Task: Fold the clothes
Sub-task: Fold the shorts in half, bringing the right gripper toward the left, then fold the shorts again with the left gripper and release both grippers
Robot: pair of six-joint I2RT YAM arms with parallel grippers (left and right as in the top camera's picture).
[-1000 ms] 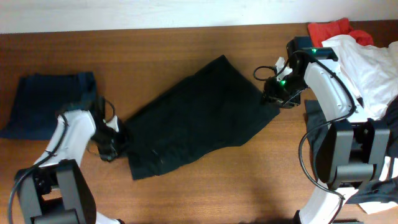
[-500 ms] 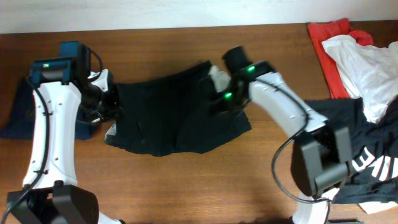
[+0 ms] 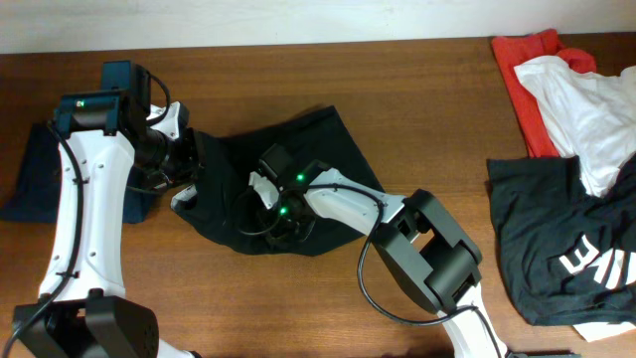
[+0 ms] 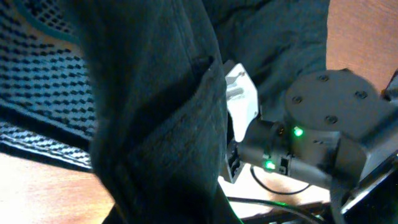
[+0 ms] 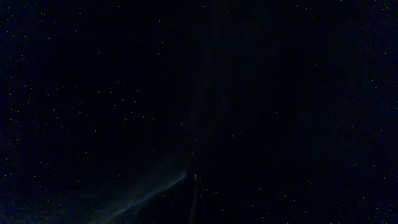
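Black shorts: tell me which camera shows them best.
Overhead: it alone shows the black shorts whole, bunched on the table. The left wrist view gives only a close fold of dark cloth and mesh lining; the right wrist view is almost wholly black.

Brown wooden table [image 3: 417, 109] fills nearly the whole overhead view. Grain runs left to right, matte finish with a faint sheen. Pale off-white strip [image 3: 248, 20] beyond the far edge; wall or floor, can't tell. Lighting is even and diffuse, soft shadows only. Left wrist view catches bare wood in two corners. Right wrist view is near black.
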